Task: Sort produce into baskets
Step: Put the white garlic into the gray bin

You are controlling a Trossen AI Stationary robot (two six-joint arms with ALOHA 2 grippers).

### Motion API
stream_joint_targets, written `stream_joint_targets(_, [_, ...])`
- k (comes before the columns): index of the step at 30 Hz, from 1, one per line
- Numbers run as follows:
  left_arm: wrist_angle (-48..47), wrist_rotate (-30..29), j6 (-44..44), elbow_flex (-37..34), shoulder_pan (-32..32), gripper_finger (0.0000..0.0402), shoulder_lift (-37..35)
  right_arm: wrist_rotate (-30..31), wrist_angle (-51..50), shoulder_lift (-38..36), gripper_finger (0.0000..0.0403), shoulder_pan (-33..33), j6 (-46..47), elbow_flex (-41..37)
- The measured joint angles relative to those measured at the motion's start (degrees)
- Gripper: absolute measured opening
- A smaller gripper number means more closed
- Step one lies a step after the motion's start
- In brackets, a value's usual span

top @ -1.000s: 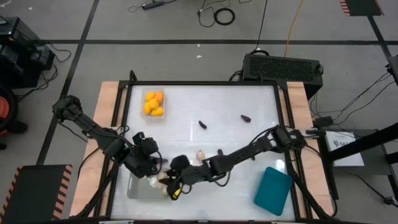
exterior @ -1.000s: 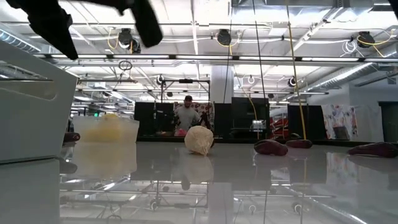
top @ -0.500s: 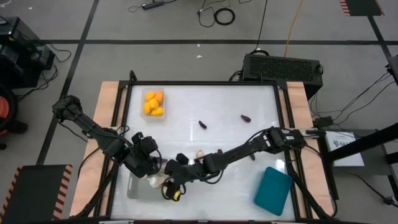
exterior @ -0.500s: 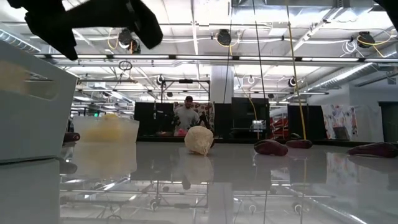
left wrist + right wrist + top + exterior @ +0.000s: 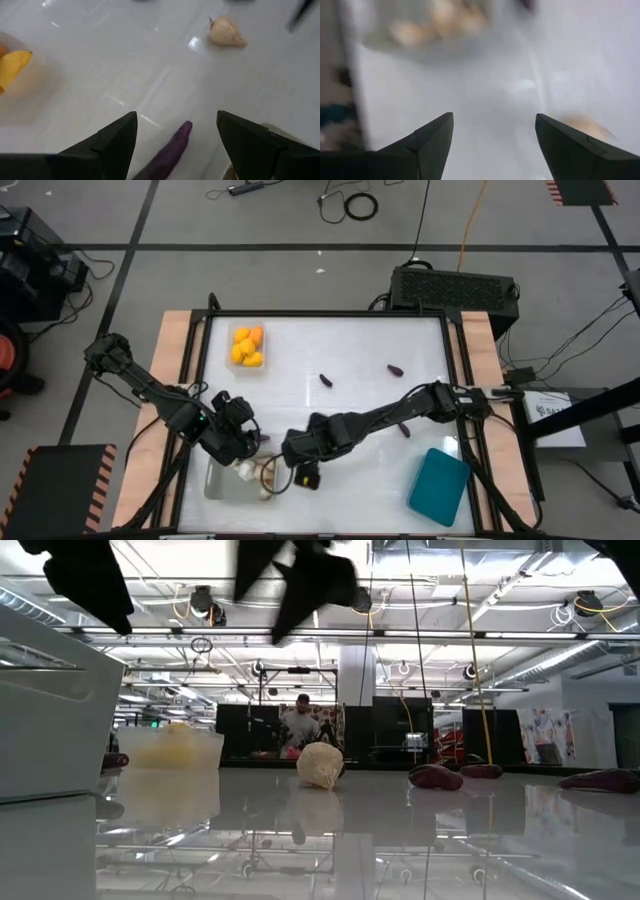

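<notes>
With the right gripper [image 5: 303, 472] spread empty at the grey tray's [image 5: 215, 485] three-o'clock edge and the left gripper [image 5: 243, 452] likewise open over it, a bulb drop-off is judged complete; next, the loose bulb [image 5: 320, 765] must be approached.

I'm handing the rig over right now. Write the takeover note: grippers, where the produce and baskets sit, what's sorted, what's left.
Right gripper: open, empty, beside the grey basket.
Left gripper: open, empty, over that basket's far edge, above a long eggplant.
Done: orange fruits in the small clear basket; pale bulbs in the grey basket.
Left: one bulb and small eggplants loose on the table; teal basket looks empty.
</notes>
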Motion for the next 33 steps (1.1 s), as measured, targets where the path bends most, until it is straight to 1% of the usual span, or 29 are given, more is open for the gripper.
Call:
stream_joint_targets(5, [-0.4, -1.7, 0.0, 0.0, 0.3, 0.0279, 0.0, 7.0, -12.0, -0.5, 0.0274, -0.6, 3.6, 0.0])
stream_joint_targets(9, [-0.6, -2.3, 0.0, 0.0, 1.0, 0.0279, 0.0, 10.1, -16.7, -0.7, 0.0274, -0.2, 4.7, -0.1])
stream_joint_targets(13, [-0.7, -2.5, 0.4, 0.0, 1.9, 0.0279, 0.0, 10.2, -17.3, -1.2, 0.0274, -0.2, 3.8, -0.1])
stream_joint_targets(16, [-1.1, -2.5, 0.2, 0.0, 2.3, 0.0279, 0.0, 10.4, -20.6, -1.6, 0.0274, -0.4, 3.7, -0.2])
stream_joint_targets(21, [-1.0, -2.5, 0.2, 0.0, 2.3, 0.0279, 0.0, 16.5, -25.6, -6.6, 0.0274, -0.4, 5.3, -0.2])
stream_joint_targets(25, [-1.0, -2.5, -0.5, 0.0, 2.3, 0.0279, 0.0, 21.3, -25.7, -11.4, 0.0274, -0.6, 7.1, -0.2])
stream_joint_targets(28, [-1.0, -2.6, -1.4, 0.0, 2.3, 0.0279, 0.2, 25.4, -26.0, -14.9, 0.0274, -0.7, 10.1, -0.1])
stream_joint_targets(33, [-0.9, -2.8, -1.5, 0.0, 2.2, 0.0279, 1.7, 32.6, -26.2, -17.7, 0.0274, 0.1, 14.8, -0.1])
